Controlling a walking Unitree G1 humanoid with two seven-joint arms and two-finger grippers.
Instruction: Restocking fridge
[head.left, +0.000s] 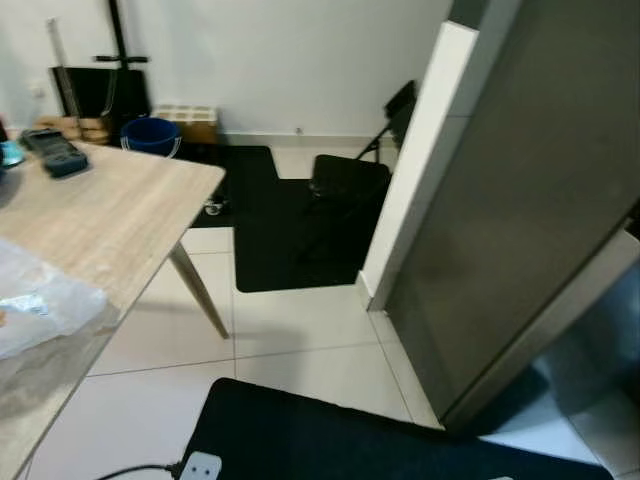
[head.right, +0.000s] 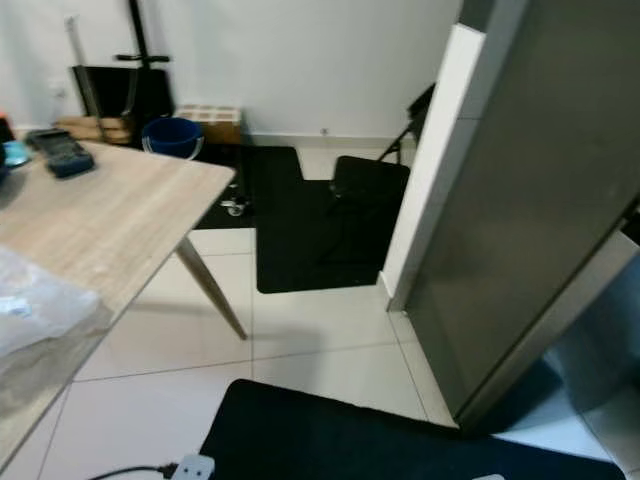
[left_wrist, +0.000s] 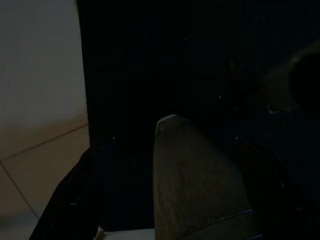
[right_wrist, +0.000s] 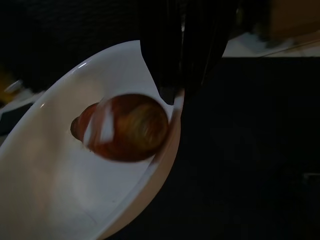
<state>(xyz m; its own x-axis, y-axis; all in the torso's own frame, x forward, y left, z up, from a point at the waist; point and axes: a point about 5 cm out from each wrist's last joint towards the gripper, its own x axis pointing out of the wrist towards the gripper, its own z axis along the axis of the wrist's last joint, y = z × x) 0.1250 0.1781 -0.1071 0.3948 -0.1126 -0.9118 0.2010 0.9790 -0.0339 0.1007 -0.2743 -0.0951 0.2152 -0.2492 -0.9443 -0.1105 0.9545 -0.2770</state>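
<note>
In the right wrist view my right gripper (right_wrist: 173, 94) is shut on the rim of a white bowl (right_wrist: 60, 165), and a round red-brown fruit (right_wrist: 127, 127) lies inside it. The left wrist view is very dark: my left gripper (left_wrist: 167, 150) has a black finger (left_wrist: 70, 200) on either side of a pale, tapered object (left_wrist: 195, 190); I cannot tell whether they press on it. The fridge (head.left: 520, 200) stands at the right in the eye views, showing a grey side panel beside the white end of a wall.
A light wooden table (head.left: 90, 220) at the left carries clear plastic wrapping (head.left: 40, 300) and a dark device (head.left: 55, 152). A black mat (head.left: 330, 440) lies at my feet, another (head.left: 285, 230) beyond it under a black chair (head.left: 350, 180). A blue bucket (head.left: 150, 135) stands by the wall.
</note>
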